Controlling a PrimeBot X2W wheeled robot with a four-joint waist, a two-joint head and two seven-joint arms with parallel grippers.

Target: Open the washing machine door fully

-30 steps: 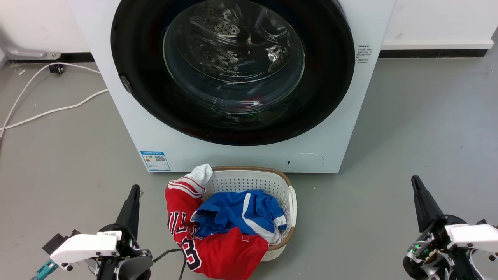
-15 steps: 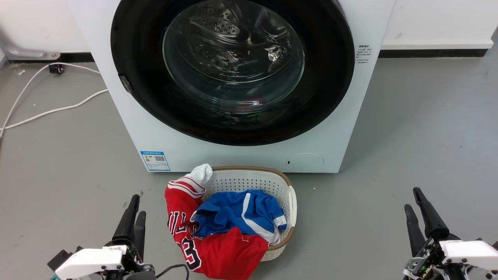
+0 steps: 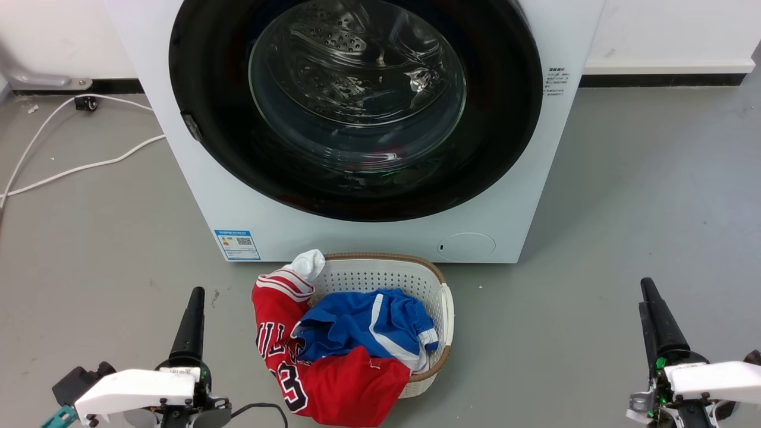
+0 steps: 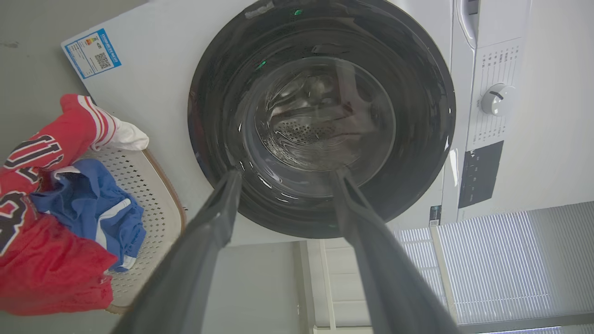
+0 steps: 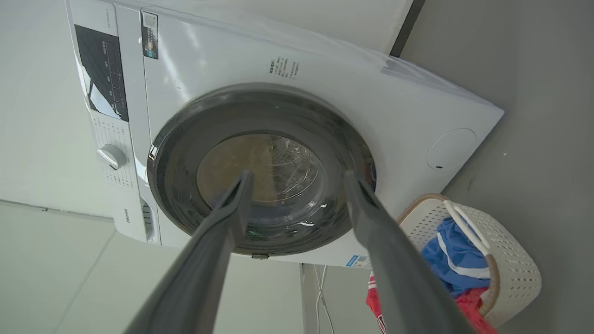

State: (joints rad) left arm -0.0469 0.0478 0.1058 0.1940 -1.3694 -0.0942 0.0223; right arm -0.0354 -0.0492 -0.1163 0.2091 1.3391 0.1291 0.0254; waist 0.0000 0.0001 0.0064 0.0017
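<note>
The left hand (image 3: 196, 294) hangs low over the grey floor (image 3: 594, 226) at the lower left. In its wrist view its fingers (image 4: 209, 232) stand wide apart and hold nothing. The right hand (image 3: 647, 286) hangs at the lower right, well apart from the left, and its wrist view shows it wide and empty too.

Between the hands sits a white basket (image 3: 380, 276) with a brown rim, just in front of the washer (image 3: 368, 238). A red jersey (image 3: 339, 386) spills over the basket's near left edge. Blue shorts (image 3: 362, 324) lie on top, and a white cloth (image 3: 309, 264) hangs over the far left rim.

Behind the basket, the washer's front carries a blue label (image 3: 237, 245) low on the left and a round flap (image 3: 467, 247) low on the right. Above them the door (image 3: 505, 119) is shut, flush against the washer, and the steel drum shows through its glass bowl. Both hands point toward the door and are well apart from it. A white cable (image 3: 77, 169) runs over the floor left of the washer.
</note>
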